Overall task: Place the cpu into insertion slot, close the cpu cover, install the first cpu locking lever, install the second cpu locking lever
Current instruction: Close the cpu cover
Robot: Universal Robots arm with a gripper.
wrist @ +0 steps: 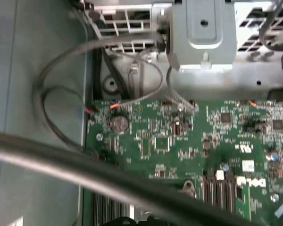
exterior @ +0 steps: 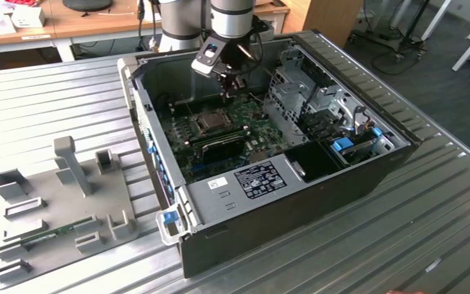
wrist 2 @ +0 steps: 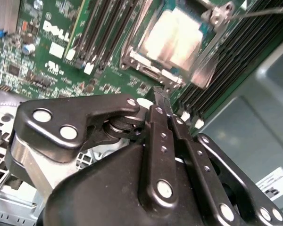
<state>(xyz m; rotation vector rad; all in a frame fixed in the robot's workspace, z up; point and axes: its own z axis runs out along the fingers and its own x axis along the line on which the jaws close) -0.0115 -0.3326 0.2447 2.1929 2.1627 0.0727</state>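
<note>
In the open computer case, the green motherboard (exterior: 247,131) carries the insertion slot (exterior: 210,120), square with a silvery rim. The second wrist view shows the cpu (wrist 2: 172,37) lying in the slot with its shiny top up. The silvery cpu cover (wrist 2: 146,70) lies flat around it. A thin locking lever (wrist 2: 259,12) stands off from the slot's far corner. My gripper (exterior: 233,92) hangs above the board, just behind the slot. Its black fingers (wrist 2: 158,122) are shut with nothing between them. The gripper (wrist 2: 160,94) ends close to the slot's near edge, apart from it.
Black memory slots (wrist 2: 104,28) run beside the slot. A grey drive cage (exterior: 300,92) and loose cables (wrist: 61,70) crowd the case at the exterior view's right and back. A grey fixture tray (exterior: 55,196) with a memory stick (exterior: 55,233) lies on the ribbed metal table (exterior: 431,233).
</note>
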